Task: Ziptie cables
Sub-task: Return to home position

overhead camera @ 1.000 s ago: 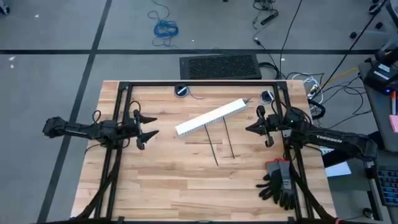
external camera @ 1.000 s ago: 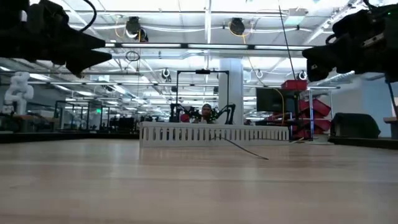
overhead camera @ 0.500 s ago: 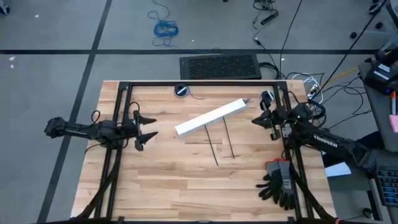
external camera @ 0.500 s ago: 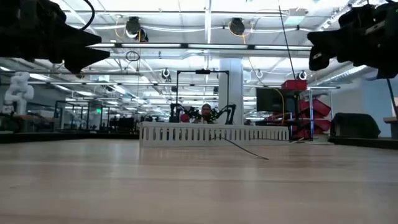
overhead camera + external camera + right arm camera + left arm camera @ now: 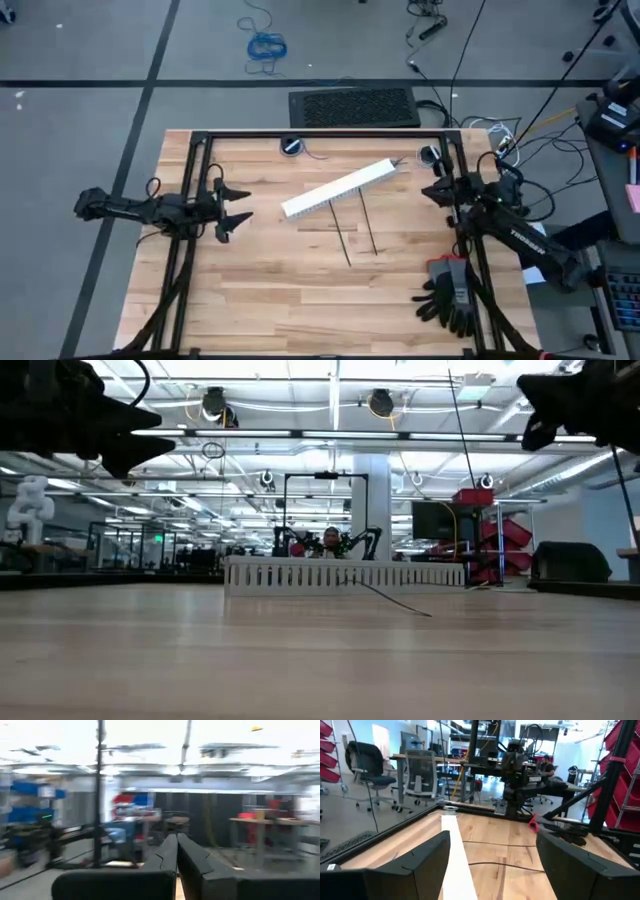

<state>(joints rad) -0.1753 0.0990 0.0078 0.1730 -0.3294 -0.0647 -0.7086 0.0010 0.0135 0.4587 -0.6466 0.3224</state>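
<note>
The right gripper (image 5: 435,190) is clenched on nothing, its two fingers pressed together in its own wrist view. Over the last second it has shifted slightly outward onto the right rail of the black frame (image 5: 320,134), its arm now angling off toward the near right corner. The left gripper (image 5: 240,205) has stayed where it was at the left rail, released, fingers spread wide and empty. Despite this retreat, the job is not finished.

The white cable duct (image 5: 340,190) lies closed and slantwise at mid-table. The cables are not in view and are probably shut inside it. The zipties (image 5: 342,235) lie loose on the wood just beside the duct's near side, touched by neither gripper.

The table is pale butcher-block, with black gloves (image 5: 450,295) near its right edge. On the grey floor beyond lie a dark mat (image 5: 355,105) and a blue coiled cable (image 5: 266,45). Past that is a bright workshop hall with office chairs and red racks
</note>
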